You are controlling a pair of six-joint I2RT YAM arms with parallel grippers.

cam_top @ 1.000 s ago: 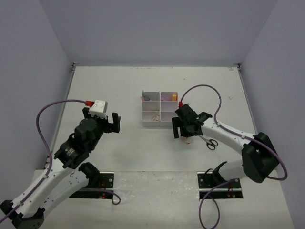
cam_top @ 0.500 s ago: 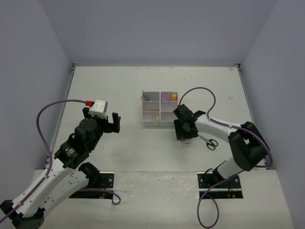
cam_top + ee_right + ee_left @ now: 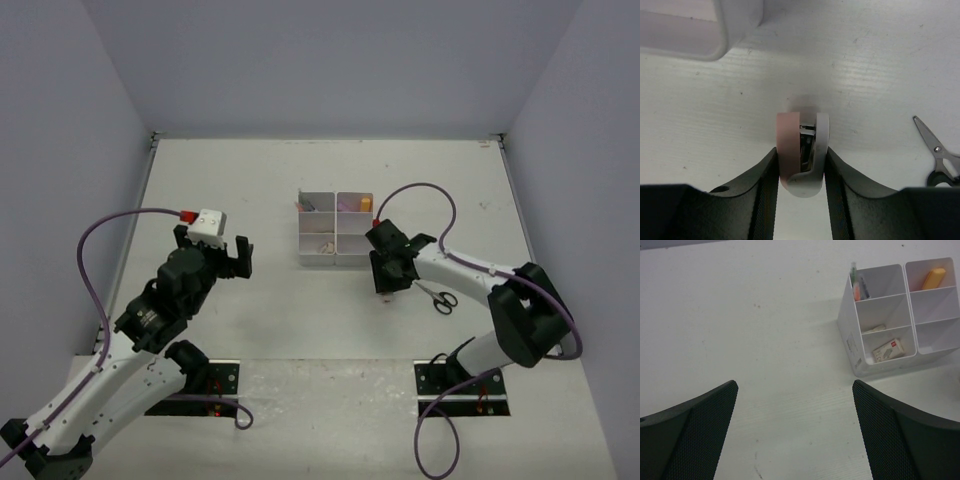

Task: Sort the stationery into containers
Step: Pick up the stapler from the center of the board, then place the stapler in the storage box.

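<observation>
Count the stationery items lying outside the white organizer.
2. A pink and white item sits between the right gripper's fingers, by the organizer's near right corner; scissors lie to its right. The arm may hide others.

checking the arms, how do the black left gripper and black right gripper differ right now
The left gripper has its jaws wide apart with nothing between; the right gripper has its jaws pressed on both sides of a small pink-and-white item. The left gripper hangs well left of the white six-compartment plastic organizer; the right gripper sits off its near right corner, beside the black-handled scissors. Both are black, two-fingered.
</observation>
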